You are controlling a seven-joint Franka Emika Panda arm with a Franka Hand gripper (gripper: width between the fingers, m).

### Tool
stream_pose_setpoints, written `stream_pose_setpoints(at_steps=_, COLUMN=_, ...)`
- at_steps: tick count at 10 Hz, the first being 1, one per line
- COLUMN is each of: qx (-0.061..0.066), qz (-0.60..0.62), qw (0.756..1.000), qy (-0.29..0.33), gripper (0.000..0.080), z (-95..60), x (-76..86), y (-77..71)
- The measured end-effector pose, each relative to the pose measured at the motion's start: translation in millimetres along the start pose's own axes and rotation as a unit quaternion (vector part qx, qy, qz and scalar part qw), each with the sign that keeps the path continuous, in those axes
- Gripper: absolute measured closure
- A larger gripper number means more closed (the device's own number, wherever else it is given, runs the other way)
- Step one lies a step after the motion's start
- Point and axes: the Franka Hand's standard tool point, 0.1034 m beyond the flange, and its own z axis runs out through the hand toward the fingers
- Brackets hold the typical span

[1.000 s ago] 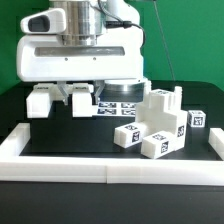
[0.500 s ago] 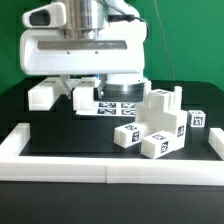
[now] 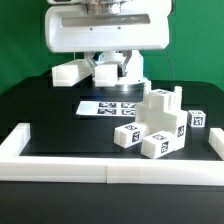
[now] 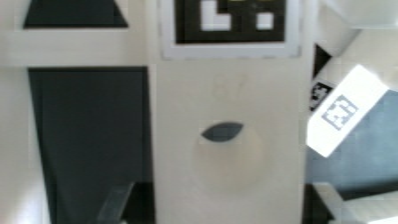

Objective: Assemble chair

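Observation:
My gripper (image 3: 103, 62) hangs above the black table, shut on a long white chair part (image 3: 72, 72) that it holds clear of the surface. In the wrist view this part (image 4: 222, 130) runs straight between the fingers (image 4: 121, 205) as a flat slab. It has a small dark hole in its middle and a black-and-white tag (image 4: 231, 20) at its far end. A blocky cluster of joined chair pieces (image 3: 158, 125) with several tags stands on the table at the exterior view's right.
The marker board (image 3: 110, 106) lies flat on the table under the gripper. A low white border wall (image 3: 100, 168) runs along the front and both sides. A small tagged cube (image 3: 197, 119) sits at the far right.
The gripper has risen and shifted toward the exterior view's right, carrying the white part up off the table. The marker board beneath it now shows its left end.

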Motion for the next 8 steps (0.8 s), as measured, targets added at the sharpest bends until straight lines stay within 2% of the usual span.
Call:
stream_pose_setpoints(at_steps=1, qx=-0.001, qz=0.000, qw=1.000, qy=0.002, gripper=0.0511, z=1.4, x=4.4, y=-1.9)
stream_pose_setpoints(at_steps=5, qx=-0.001, qz=0.058, qw=0.998, qy=-0.001, gripper=0.0511, z=4.5, x=3.0, y=-1.5)
stream_pose_setpoints(at_steps=6, qx=-0.001, qz=0.111, qw=0.994, qy=-0.001, gripper=0.0511, z=3.8, x=2.4, y=-4.0)
stream_pose_setpoints(at_steps=8, qx=0.004, qz=0.200, qw=0.980, qy=0.000, gripper=0.0511, z=-3.5, x=-1.6, y=-19.3)
